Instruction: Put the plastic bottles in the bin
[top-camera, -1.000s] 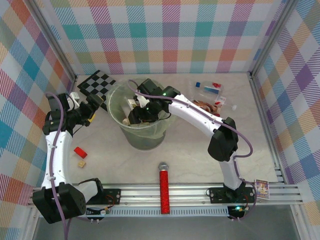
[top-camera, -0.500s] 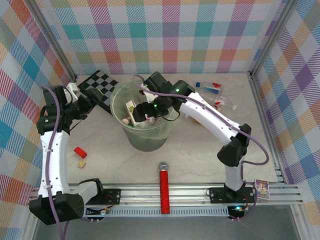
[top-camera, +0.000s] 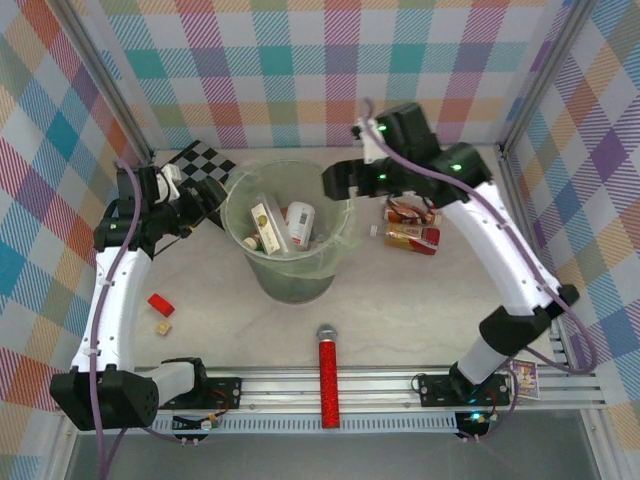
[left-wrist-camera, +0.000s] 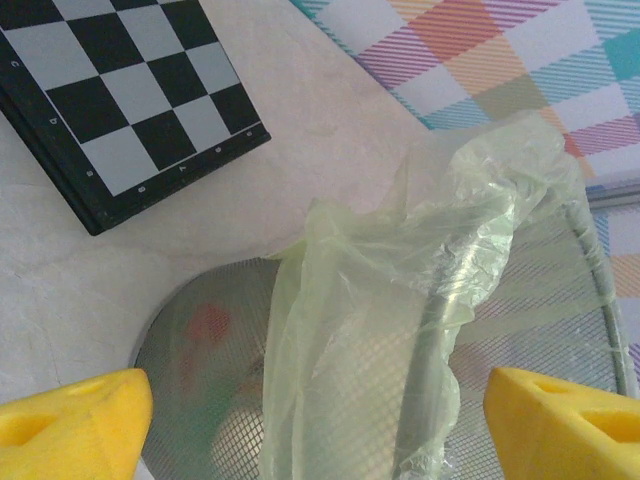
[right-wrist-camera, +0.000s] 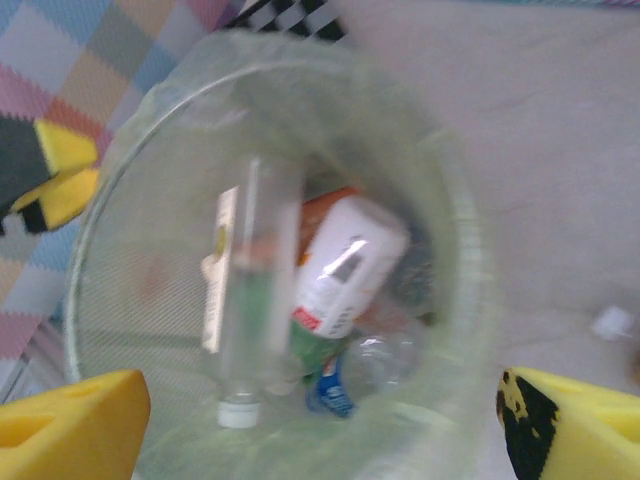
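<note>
Inside the bin lie several plastic bottles. Beside its right rim hangs the right end effector, fingers apart and empty; left of it, the left end effector is likewise apart. Next step, likely: grasp the bottles on the table to the bin's right.

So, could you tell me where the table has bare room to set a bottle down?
Widest bare table lies between the bin, the microphone and the right arm. A smaller patch sits between the red block and the bin. Crowded: loose bottles right of the bin, checkerboard far left.
</note>
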